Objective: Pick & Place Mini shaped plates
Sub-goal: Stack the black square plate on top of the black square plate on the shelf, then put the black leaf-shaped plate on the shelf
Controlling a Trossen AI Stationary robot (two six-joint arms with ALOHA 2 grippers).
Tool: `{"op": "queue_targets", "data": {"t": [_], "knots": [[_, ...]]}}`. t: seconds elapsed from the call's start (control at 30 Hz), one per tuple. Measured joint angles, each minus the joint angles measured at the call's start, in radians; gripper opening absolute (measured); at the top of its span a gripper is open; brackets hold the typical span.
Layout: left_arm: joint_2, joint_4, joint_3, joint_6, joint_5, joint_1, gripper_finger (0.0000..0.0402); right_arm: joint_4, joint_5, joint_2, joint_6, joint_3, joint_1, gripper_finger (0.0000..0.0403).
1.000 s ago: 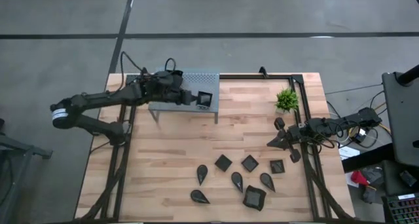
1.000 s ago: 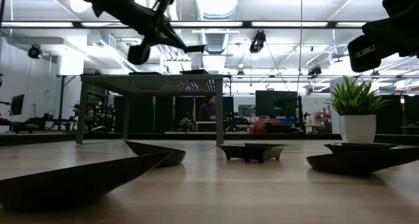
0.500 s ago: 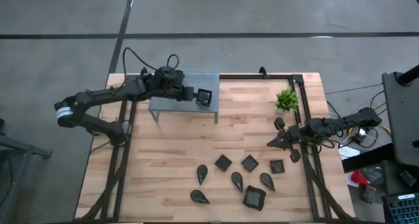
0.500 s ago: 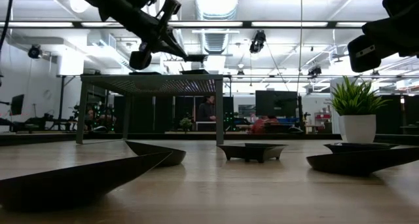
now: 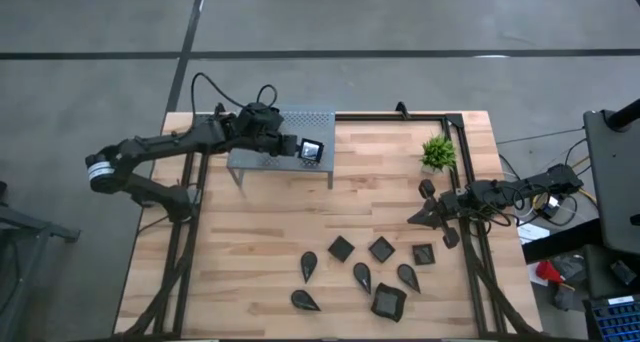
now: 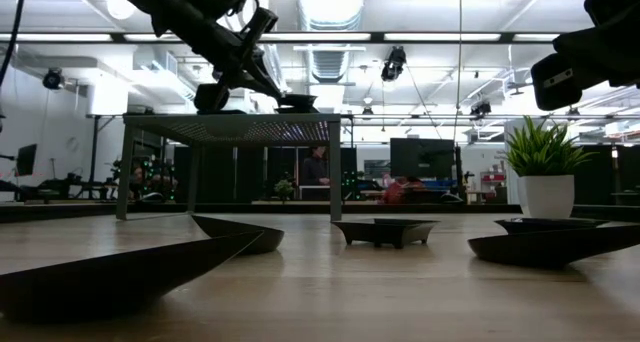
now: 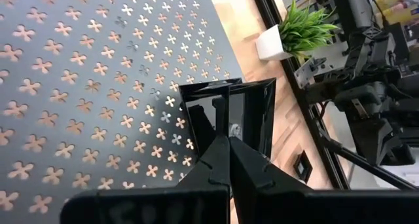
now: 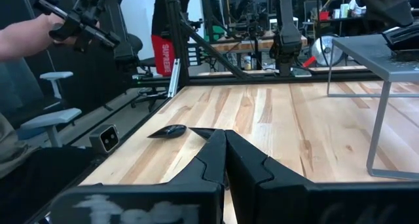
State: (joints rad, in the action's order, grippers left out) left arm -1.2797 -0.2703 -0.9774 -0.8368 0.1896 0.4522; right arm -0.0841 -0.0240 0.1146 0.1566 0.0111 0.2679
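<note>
My left gripper (image 5: 298, 148) is shut on a small square black plate (image 5: 314, 151), right over the right end of the grey perforated stand (image 5: 262, 158). In the low view the plate (image 6: 298, 102) sits just at the stand's top (image 6: 235, 122); whether they touch I cannot tell. Several more mini shaped plates, such as a square one (image 5: 342, 247) and a teardrop one (image 5: 309, 265), lie flat on the wood near the front edge. My right gripper (image 5: 418, 218) is shut and holds nothing, level at the table's right edge. My left gripper pinches the square plate's rim (image 7: 221, 119) on its left side between the two fingers. The fingers come from the table's left, slanting downward. The plate sticks out beyond the fingertips, slightly tilted, over the stand's top.
A small green plant in a white pot (image 5: 438, 153) stands at the back right. A black frame rail (image 5: 400, 116) runs along the far and side edges. Bare wood (image 5: 270, 222) lies between the stand and the plates. A person's hand (image 8: 19, 37) shows beyond the table.
My left gripper, still shut on the square plate, has sunk toward the stand's top and tipped further down. The plate has come from clearly above the stand down to the level of its top.
</note>
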Motion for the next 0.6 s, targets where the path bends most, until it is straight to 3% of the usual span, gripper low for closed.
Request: {"op": "queue_targets", "data": {"t": [0.27, 0.6], "knots": [[0.0, 0.0, 0.0, 0.003, -0.004, 0.001, 0.0005, 0.0, 0.0, 0.0, 0.0, 0.0, 0.0, 0.0008], [0.0, 0.012, 0.0, 0.03, 0.001, 0.001, 0.005, 0.0, 0.0, 0.0, 0.0, 0.0, 0.0, 0.0008]]}}
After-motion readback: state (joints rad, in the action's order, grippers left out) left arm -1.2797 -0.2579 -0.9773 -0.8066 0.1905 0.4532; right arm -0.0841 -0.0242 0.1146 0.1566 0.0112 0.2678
